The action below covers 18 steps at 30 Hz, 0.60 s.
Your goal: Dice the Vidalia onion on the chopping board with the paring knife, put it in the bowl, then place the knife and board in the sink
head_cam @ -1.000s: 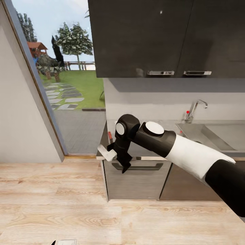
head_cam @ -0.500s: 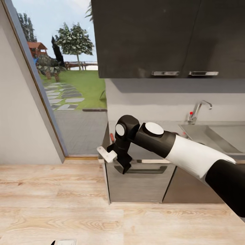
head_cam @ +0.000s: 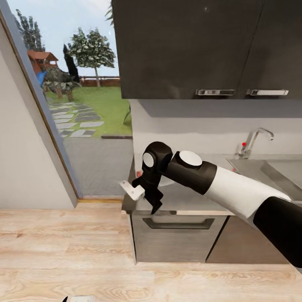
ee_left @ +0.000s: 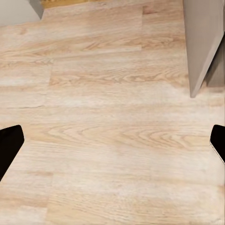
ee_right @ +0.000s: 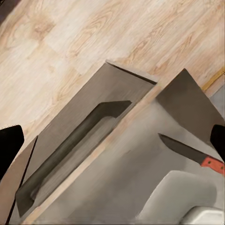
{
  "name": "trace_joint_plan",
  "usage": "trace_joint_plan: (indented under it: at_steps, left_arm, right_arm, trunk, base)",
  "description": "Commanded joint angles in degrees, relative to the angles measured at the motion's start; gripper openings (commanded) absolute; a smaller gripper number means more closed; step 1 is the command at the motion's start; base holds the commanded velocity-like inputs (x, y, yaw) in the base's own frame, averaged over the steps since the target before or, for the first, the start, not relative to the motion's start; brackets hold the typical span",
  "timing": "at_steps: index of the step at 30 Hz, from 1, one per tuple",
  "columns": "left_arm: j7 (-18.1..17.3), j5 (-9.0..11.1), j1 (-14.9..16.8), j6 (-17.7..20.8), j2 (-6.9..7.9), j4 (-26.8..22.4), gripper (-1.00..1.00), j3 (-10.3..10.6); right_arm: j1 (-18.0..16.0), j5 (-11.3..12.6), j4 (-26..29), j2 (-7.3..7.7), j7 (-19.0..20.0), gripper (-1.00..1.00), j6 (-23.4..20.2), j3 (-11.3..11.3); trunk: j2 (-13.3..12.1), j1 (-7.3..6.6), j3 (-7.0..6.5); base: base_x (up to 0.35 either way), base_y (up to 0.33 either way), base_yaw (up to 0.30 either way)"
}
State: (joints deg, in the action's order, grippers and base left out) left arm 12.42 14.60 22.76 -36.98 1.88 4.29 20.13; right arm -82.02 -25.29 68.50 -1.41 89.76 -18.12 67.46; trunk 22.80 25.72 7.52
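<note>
The right gripper point(head_cam: 152, 200) hangs over the front left corner of the countertop point(head_cam: 184, 201), fingers pointing down. In the right wrist view its two dark fingertips point(ee_right: 9, 145) sit at opposite edges of the picture, wide apart, with nothing between them. The left gripper point(ee_left: 112, 145) is likewise spread wide and empty, its tips at the two edges of the left wrist view over bare wooden floor point(ee_left: 108, 117).

The paring knife point(ee_right: 190, 153) lies flat on the countertop below the right gripper, dark blade pointing toward the counter's front edge, red handle toward the back wall. In the head view a sliver of its red handle point(head_cam: 138, 173) shows just beside the arm's wrist. Just beside the knife is a pale rounded shape point(ee_right: 180, 197), possibly the bowl; I cannot tell for certain. In the head view a white edge point(head_cam: 165, 183) peeps out from under the forearm.

The sink point(head_cam: 277, 172) is well apart, at the right end of the counter, with its curved tap point(head_cam: 256, 140) and red knob behind it. A drawer point(head_cam: 176, 235) with a recessed handle sits under the counter's front edge. Dark wall cabinets point(head_cam: 201, 46) hang above. A glass door point(head_cam: 75, 105) to the left looks onto a garden.
</note>
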Motion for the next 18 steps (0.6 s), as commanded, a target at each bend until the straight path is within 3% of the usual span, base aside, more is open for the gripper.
trace_joint_plan:
  at_steps: [1,9,18]
  left_arm:
    - [0.2,0.3,0.1,-0.3,-0.03,0.2,1.00,0.5]
    - [0.2,0.3,0.1,-0.3,-0.03,0.2,1.00,0.5]
    - [0.2,0.3,0.1,-0.3,0.05,0.2,1.00,0.4]
  right_arm:
    - [-0.1,-0.2,0.1,0.00,0.2,1.00,-0.6,0.1]
    - [-0.1,-0.2,0.1,0.00,0.2,1.00,-0.7,0.1]
    - [-0.1,-0.2,0.1,0.07,0.2,1.00,-0.8,0.1]
  trunk:
    - [0.1,0.07,0.12]
    - [0.1,0.07,0.12]
    - [0.1,0.07,0.12]
  base:
    - [0.307,-0.091,0.000]
    - [0.311,-0.047,0.000]
    - [0.289,0.146,0.000]
